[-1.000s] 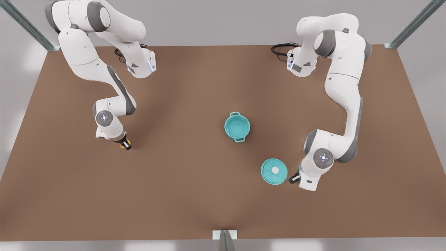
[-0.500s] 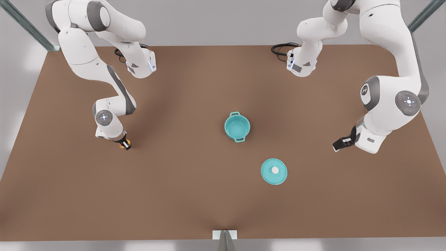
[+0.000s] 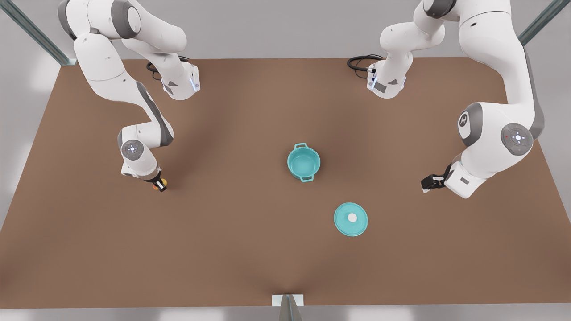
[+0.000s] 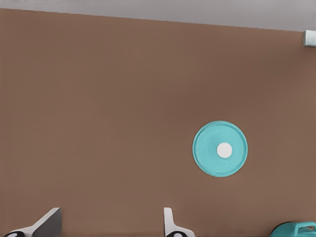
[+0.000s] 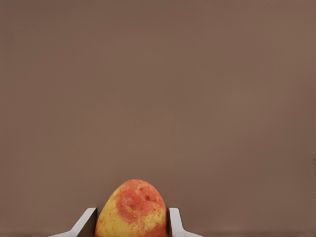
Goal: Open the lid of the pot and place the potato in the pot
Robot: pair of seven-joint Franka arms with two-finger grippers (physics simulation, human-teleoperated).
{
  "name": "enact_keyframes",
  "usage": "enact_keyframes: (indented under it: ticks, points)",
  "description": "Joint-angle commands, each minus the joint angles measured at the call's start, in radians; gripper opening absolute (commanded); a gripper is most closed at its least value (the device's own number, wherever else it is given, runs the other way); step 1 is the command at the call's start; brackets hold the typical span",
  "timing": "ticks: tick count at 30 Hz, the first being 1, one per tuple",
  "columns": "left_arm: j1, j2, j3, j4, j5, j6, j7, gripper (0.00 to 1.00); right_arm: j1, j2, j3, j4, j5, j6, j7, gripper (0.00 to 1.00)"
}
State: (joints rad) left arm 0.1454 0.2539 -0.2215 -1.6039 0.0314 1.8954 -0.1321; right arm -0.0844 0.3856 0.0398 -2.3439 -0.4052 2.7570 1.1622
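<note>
Between right gripper (image 5: 131,224) fingers: potato (image 5: 132,208) (pinched).

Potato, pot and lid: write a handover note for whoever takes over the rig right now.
Right pincer: at the front view's left, low at the table, shut on the potato.
Left pincer: at the front view's right, open, holds nothing, apart from the pot lid.
Pot: mid-table, uncovered, nothing inside. The lid lies flat on the table, knob up, apart from it.
Done: lid off, potato gripped.
Left: lift the potato, carry it to the pot, release it inside.
</note>
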Motion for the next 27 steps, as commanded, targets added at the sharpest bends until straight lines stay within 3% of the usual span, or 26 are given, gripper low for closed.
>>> enact_keyframes:
  ticks: [1, 8, 12, 22, 27]
  points:
    - [0.000, -0.001, -0.001, 0.001, 0.005, -0.001, 0.151, 1.00, 0.000, 0.001, 0.000, 0.000, 0.000, 0.004, 0.013, 0.64]
    - [-0.001, -0.001, -0.001, 0.001, 0.005, -0.001, 0.151, 1.00, -0.002, -0.001, 0.000, -0.018, -0.001, 0.010, 0.013, 0.63]
    - [0.000, -0.001, 0.001, 0.001, 0.007, -0.001, 0.151, 1.00, -0.002, -0.002, 0.000, -0.018, -0.001, 0.009, 0.013, 0.50]
    - [0.000, -0.001, -0.001, 0.001, 0.007, -0.001, 0.154, 1.00, -0.002, -0.076, 0.000, -0.018, 0.006, -0.033, 0.014, 0.50]
    - [0.002, -0.001, 0.001, -0.002, 0.005, -0.001, 0.152, 1.00, 0.000, -0.154, 0.101, -0.015, 0.089, -0.122, 0.080, 0.50]
